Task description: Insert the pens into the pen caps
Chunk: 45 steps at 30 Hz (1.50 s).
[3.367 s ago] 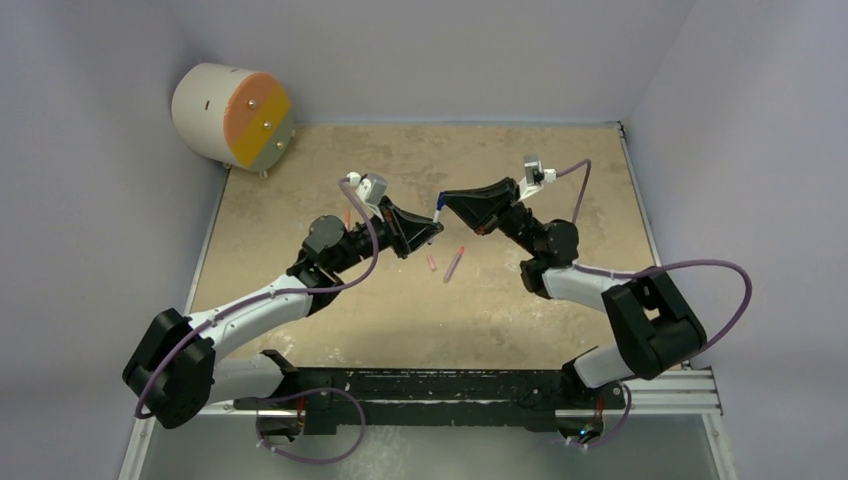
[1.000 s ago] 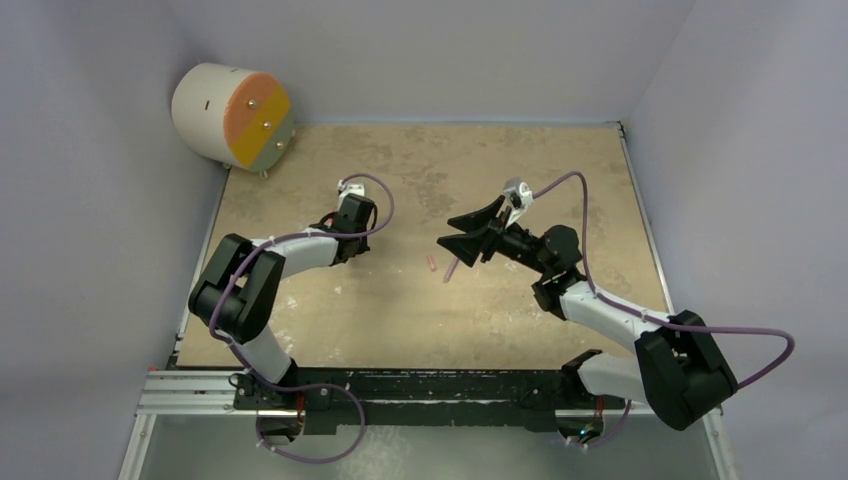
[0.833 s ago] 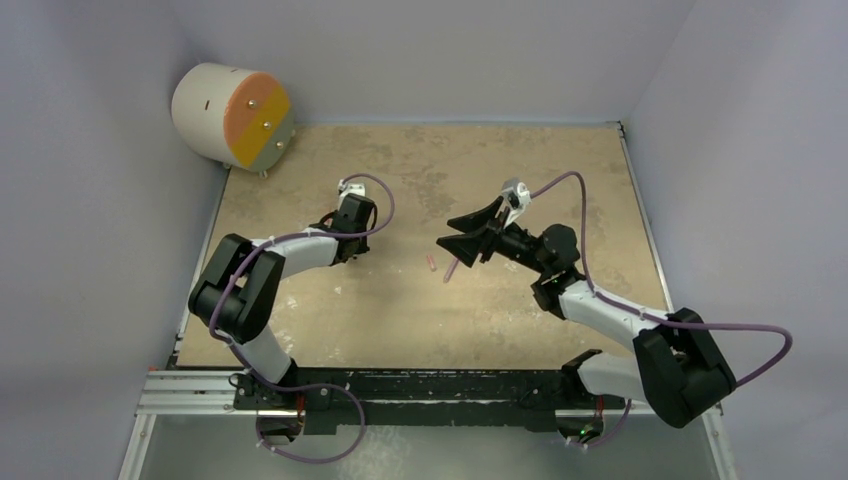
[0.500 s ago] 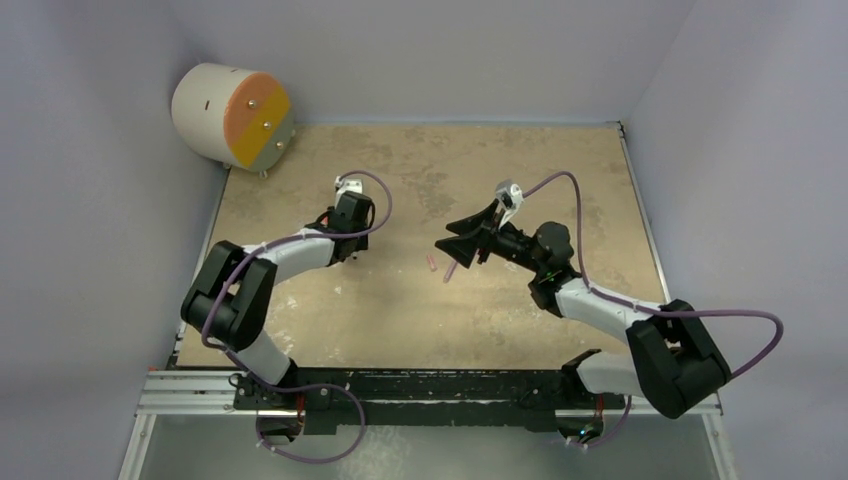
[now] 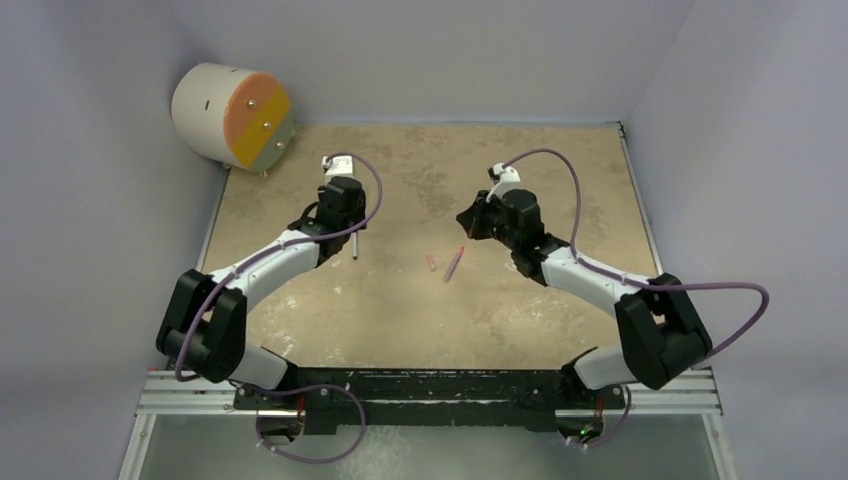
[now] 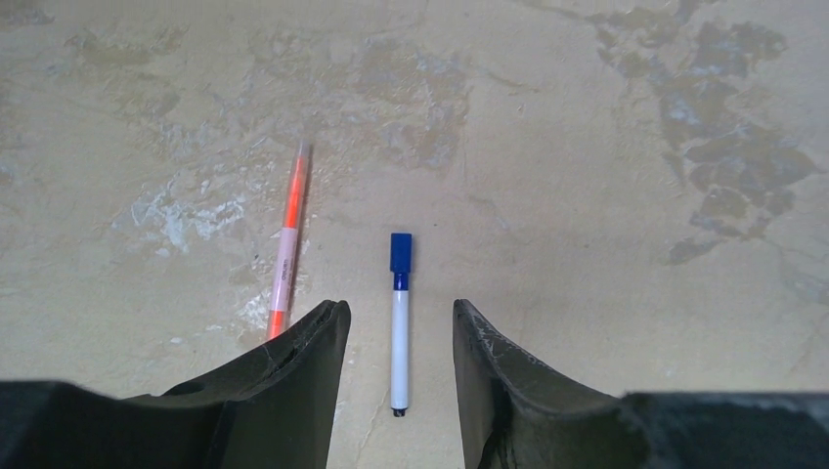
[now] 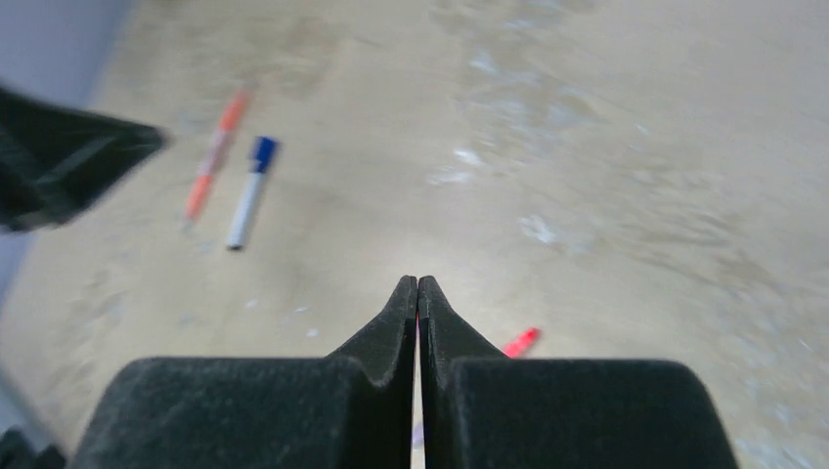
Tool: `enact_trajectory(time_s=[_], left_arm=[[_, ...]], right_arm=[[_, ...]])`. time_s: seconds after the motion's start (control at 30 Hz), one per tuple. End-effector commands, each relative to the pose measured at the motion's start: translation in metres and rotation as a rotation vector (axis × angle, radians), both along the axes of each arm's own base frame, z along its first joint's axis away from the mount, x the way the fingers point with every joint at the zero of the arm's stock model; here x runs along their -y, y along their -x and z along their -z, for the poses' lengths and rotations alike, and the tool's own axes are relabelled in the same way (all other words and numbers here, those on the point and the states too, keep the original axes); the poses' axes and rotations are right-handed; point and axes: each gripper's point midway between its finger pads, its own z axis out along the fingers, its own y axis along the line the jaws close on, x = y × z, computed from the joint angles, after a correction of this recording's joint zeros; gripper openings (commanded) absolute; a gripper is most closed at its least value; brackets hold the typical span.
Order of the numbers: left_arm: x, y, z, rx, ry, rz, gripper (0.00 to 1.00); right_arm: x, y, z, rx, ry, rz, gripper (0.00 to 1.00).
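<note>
Left gripper: my left gripper (image 6: 398, 311) hangs over the table (image 5: 500, 320) with its fingers partly open. It holds nothing.
Right gripper: my right gripper (image 7: 417, 285) has its fingers pressed together tip to tip, with nothing that I can see between them. A thin pink sliver shows in the slit, and I cannot tell what it is.
White pen: the white pen (image 6: 398, 342) lies flat between my left fingers in the wrist view. The dark blue cap (image 6: 401, 251) sits on its far end, so I judge this pair done.
Orange-red pen: the orange-red pen (image 6: 289, 234) lies just beside the white one, roughly parallel and not touching it.
Mauve pen: the mauve pen (image 5: 453, 264) lies mid-table near my right gripper, with no cap on it.
Pinkish-red cap: the pinkish-red cap (image 5: 431, 264) lies just beside the mauve pen, apart from it.
Step in hand: I take this as the start of the next pair, mauve pen into pinkish-red cap.
Doing it well: I should open my right fingers before descending, straddle the barrel at mid-length and leave the tip end free. My left hand should take the cap by its closed end. Then I line up the two axes and push straight in.
Risk: the cap is small and round, so an off-centre pinch will likely flick it away.
</note>
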Motion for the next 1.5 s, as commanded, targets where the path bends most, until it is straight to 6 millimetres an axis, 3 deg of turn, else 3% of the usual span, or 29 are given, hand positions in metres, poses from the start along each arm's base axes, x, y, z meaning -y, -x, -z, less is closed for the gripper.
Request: enact_trajectory(time_s=[0.0, 0.03, 0.1, 0.17, 0.37, 0.57, 0.73, 0.83, 0.93, 1.03, 1.13, 1.23, 1.33, 1.47], left_arm=[[0.019, -0.008, -0.046, 0.114, 0.087, 0.040, 0.43], [0.020, -0.008, -0.049, 0.118, 0.092, 0.040, 0.43], [0.019, -0.008, -0.050, 0.123, 0.095, 0.034, 0.43], [0.018, -0.007, -0.051, 0.128, 0.095, 0.031, 0.44], [0.016, -0.001, -0.052, 0.141, 0.109, 0.033, 0.44], [0.012, 0.004, -0.050, 0.150, 0.113, 0.023, 0.44], [0.013, 0.005, -0.046, 0.143, 0.108, 0.032, 0.44], [0.013, 0.004, -0.047, 0.146, 0.108, 0.033, 0.44], [0.015, 0.004, -0.047, 0.144, 0.113, 0.041, 0.44], [0.016, 0.004, -0.046, 0.141, 0.118, 0.043, 0.44], [0.019, 0.005, -0.046, 0.143, 0.133, 0.052, 0.44], [0.027, 0.006, -0.050, 0.156, 0.176, 0.088, 0.43], [0.049, 0.011, -0.057, 0.181, 0.281, 0.176, 0.43], [0.086, 0.023, -0.068, 0.209, 0.486, 0.313, 0.43]], right_arm=[[0.038, 0.001, 0.053, -0.135, 0.379, 0.219, 0.05], [0.040, 0.003, 0.057, -0.140, 0.430, 0.266, 0.36], [0.036, 0.013, 0.066, -0.189, 0.471, 0.317, 0.70], [0.028, 0.021, 0.078, -0.259, 0.429, 0.332, 0.75], [0.017, 0.033, 0.099, -0.398, 0.310, 0.390, 0.62], [0.013, 0.029, 0.119, -0.455, 0.365, 0.403, 0.59], [0.009, 0.021, 0.125, -0.472, 0.395, 0.420, 0.54], [0.012, 0.022, 0.127, -0.474, 0.414, 0.430, 0.42], [0.017, 0.021, 0.130, -0.470, 0.453, 0.436, 0.18], [0.023, 0.020, 0.130, -0.466, 0.492, 0.455, 0.03], [0.023, 0.016, 0.114, -0.437, 0.468, 0.467, 0.00], [0.019, 0.007, 0.083, -0.363, 0.400, 0.462, 0.00], [0.006, -0.001, 0.035, -0.226, 0.320, 0.368, 0.00], [-0.015, -0.001, -0.042, -0.003, 0.140, 0.211, 0.00]])
